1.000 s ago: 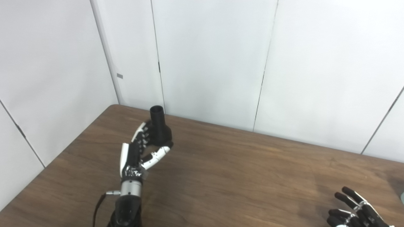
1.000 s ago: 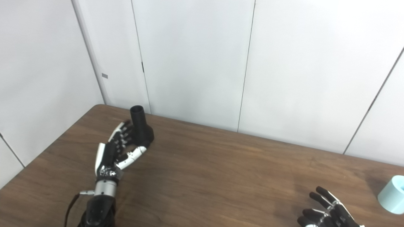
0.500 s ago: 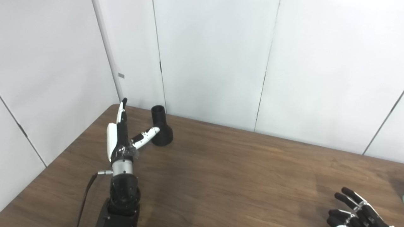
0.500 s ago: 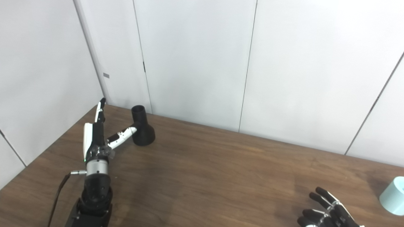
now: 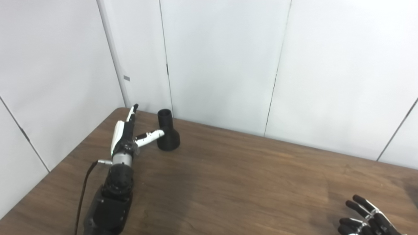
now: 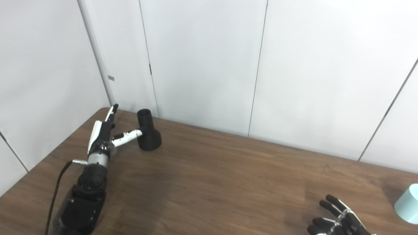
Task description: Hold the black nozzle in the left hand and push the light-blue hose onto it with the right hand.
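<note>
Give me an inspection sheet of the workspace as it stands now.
Surface: brown wooden table, bare in the middle.
Job's things: black nozzle upright, wide end down, far left; light-blue hose at the right edge, partly cut off.
Clutter: nothing seen.
Hands: left hand open, thumb at the nozzle's base, no grasp; right hand open, empty, short of the hose.
Cables: black cable beside the left forearm.
Surroundings: white wall panels.
</note>
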Tool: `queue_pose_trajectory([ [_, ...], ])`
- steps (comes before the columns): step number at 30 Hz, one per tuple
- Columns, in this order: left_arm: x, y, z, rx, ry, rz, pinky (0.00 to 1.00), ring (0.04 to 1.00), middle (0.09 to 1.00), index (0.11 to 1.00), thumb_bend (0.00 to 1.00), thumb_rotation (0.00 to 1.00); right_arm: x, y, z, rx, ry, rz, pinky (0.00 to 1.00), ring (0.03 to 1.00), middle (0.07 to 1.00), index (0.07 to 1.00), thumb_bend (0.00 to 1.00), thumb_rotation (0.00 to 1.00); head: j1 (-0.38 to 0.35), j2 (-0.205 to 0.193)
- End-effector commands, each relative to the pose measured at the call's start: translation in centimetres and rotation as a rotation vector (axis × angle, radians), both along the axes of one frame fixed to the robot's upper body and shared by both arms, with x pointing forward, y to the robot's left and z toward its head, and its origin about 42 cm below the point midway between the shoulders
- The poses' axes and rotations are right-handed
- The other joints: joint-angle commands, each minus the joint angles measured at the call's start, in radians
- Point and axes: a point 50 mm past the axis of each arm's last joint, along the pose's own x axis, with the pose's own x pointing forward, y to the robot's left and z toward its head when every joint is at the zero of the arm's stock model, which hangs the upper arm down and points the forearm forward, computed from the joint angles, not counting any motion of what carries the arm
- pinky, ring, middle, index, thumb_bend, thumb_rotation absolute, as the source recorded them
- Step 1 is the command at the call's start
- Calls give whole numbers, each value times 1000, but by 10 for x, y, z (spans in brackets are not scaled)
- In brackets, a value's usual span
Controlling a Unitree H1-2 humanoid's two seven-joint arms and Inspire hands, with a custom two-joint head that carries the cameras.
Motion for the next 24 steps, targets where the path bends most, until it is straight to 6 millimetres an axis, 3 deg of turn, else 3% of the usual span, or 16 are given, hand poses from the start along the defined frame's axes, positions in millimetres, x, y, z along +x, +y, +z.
queue_pose_trajectory([
  [1,15,5,33,47,-84,-21,956,1000,1000,1000,1000,359,3,2,16,3,-64,6,529,553,767,767,667,31,0,-2],
  [5,21,8,27,35,-73,-24,945,1000,1000,1000,1000,322,2,4,16,4,-60,5,533,546,759,765,651,3,-10,-2],
  [11,24,9,19,43,-37,-63,987,1000,1000,1000,1000,348,1,8,19,-5,-45,5,577,548,764,772,623,0,-16,-1],
  [16,25,6,13,81,-27,-99,850,957,990,1000,995,347,0,9,23,-18,-46,8,591,572,790,804,581,0,-21,5],
  [24,24,3,2,103,-8,-115,793,883,920,921,931,291,-1,11,24,-11,-37,-9,636,593,824,808,579,0,-23,6],
])
